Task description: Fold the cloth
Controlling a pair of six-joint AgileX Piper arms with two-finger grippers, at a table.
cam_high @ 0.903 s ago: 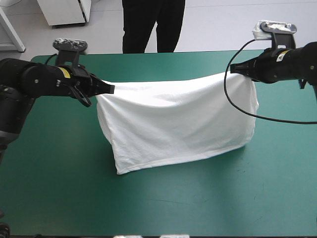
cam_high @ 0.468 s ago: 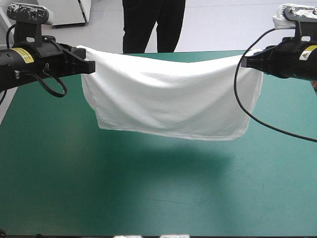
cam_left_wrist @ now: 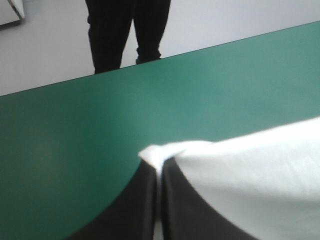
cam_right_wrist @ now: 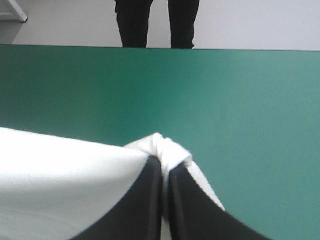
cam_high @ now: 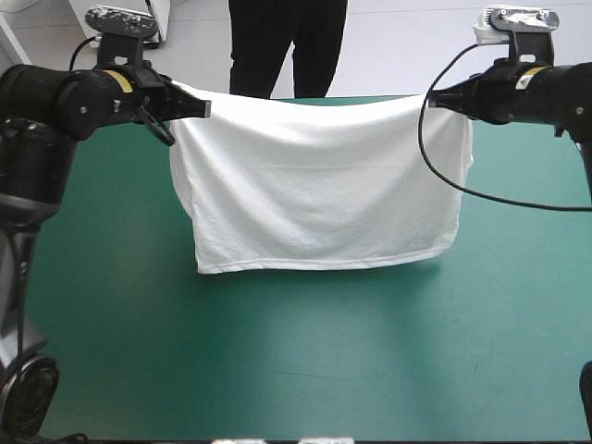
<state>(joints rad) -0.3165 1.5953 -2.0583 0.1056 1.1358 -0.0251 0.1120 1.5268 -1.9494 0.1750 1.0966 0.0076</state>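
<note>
White short-sleeved fabric T-shirt (cam_high: 319,190) held aloft; folding incomplete.
Left gripper (cam_high: 199,108), 10 o'clock, and right gripper (cam_high: 435,97), 2 o'clock, each clamp a top corner, fingers all but closed; hem hangs near teal-green table cover (cam_high: 277,361). Remaining, probably: lay down, fold.

soft white cloth t-shirt (cam_high: 319,190); matt teal-green table cover (cam_high: 305,361).

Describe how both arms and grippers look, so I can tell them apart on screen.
Both are black and rounded. The left arm and the right arm each carry a small yellow label near the wrist. The left gripper and the right gripper each have two broad black fingers, curved like fins, tapering to a point.
</note>
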